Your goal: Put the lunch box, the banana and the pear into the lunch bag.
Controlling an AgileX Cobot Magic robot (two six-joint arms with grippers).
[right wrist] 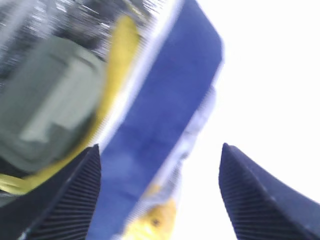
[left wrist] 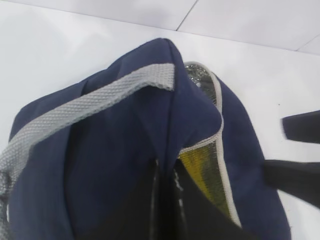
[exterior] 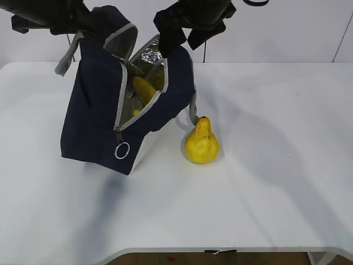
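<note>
Your right gripper (exterior: pixel 185 36) hangs with its jaws wide and empty over the lunch bag (exterior: pixel 94 110), and the pear (exterior: pixel 201 144) stands on the table below it, neck up, while your left gripper (left wrist: pixel 165 210) pinches the bag's flap.

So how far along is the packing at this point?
Lunch box and banana already sit inside the open lunch bag. The left hand pinches the bag's flap; the right hand is open and empty above the opening. Left: the pear, on the table beside the bag.
</note>
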